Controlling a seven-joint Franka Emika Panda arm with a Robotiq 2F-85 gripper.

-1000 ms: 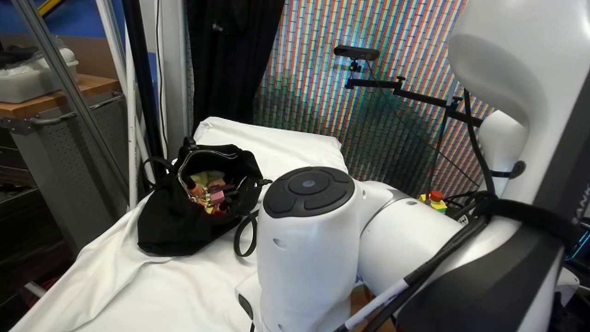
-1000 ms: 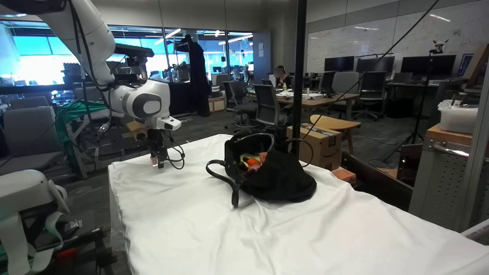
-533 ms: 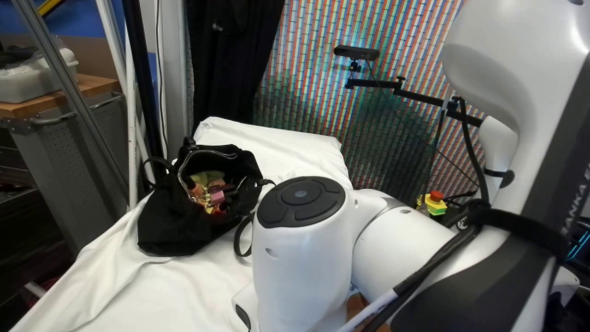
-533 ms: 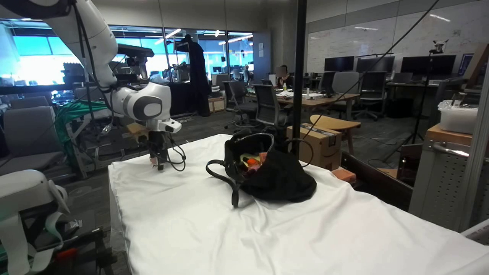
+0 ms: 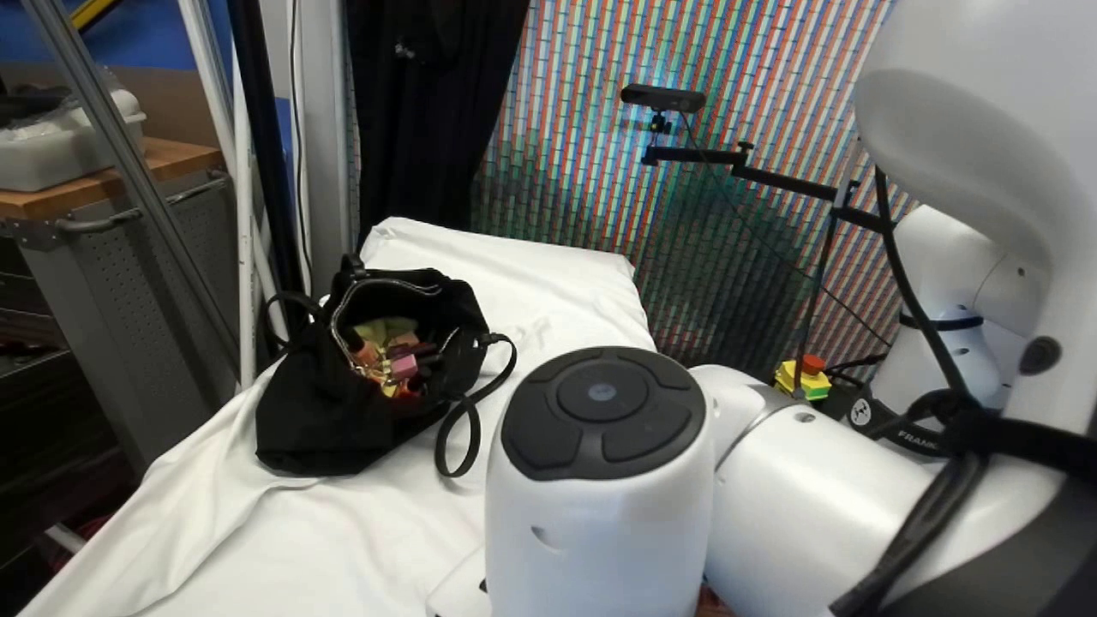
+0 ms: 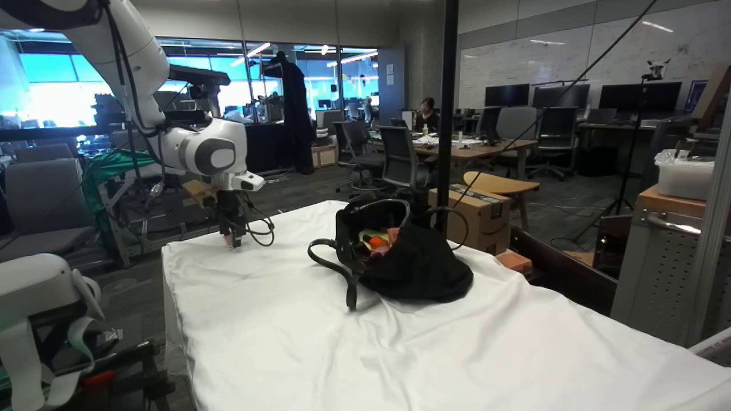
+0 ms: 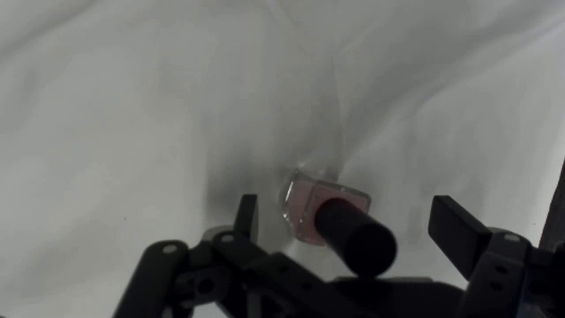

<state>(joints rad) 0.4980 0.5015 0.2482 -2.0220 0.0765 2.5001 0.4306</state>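
Wrist view: A black-capped pink polish bottle (image 7: pixel 333 216) appears to stand on a white cloth (image 7: pixel 132 110), low in the centre of the frame, between the spread, empty fingers (image 7: pixel 247 216) of a gripper (image 7: pixel 345 215). The bottle sits askew to them, so a slight turn to meet its flatter sides, then a slow, even squeeze clear of the cloth's folds, would likely give the firmest hold without tipping it.

Dark gray floor (image 6: pixel 297 194), wooden table (image 6: pixel 505 150) with office chairs (image 6: pixel 397 153) by it, monitors (image 6: pixel 507 96) in front of a whiteboard (image 6: pixel 508 64), bright windows (image 6: pixel 51 69) at the back. In an exterior view, black curtain (image 5: pixel 424 137) hangs beside multicolored striped backdrop (image 5: pixel 570 120).
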